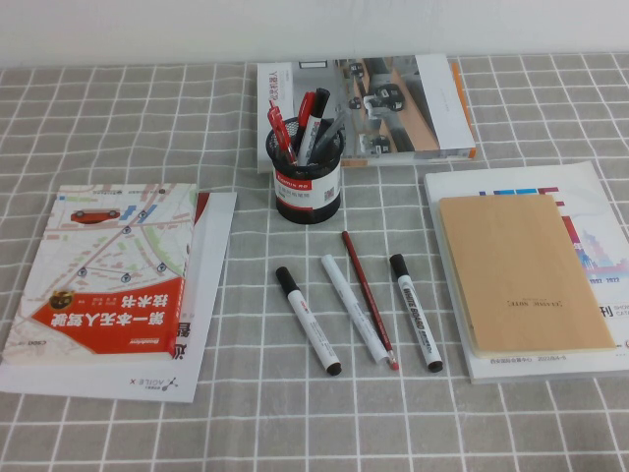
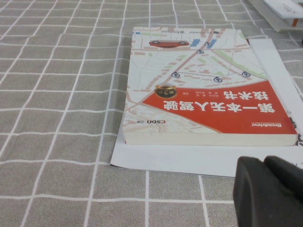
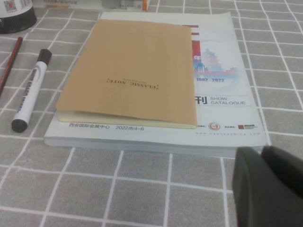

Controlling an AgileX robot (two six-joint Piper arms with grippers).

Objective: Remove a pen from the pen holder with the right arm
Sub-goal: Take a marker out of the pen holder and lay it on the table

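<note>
While right gripper (image 3: 265,177) rests closed and empty by the catalogue (image 3: 222,125), well apart from pen holder (image 1: 308,187) | pens (image 1: 307,123) stand crowded inside it | left gripper (image 2: 266,177) parked by red book (image 2: 203,94) | risk: arriving closed, it may tip holder; crowded pens may snag.

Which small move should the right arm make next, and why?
Probably swing the right gripper toward the pen holder: it is shut, empty and low beside the catalogue, far from the pens standing in the holder. The left gripper sits parked by the red book.
</note>
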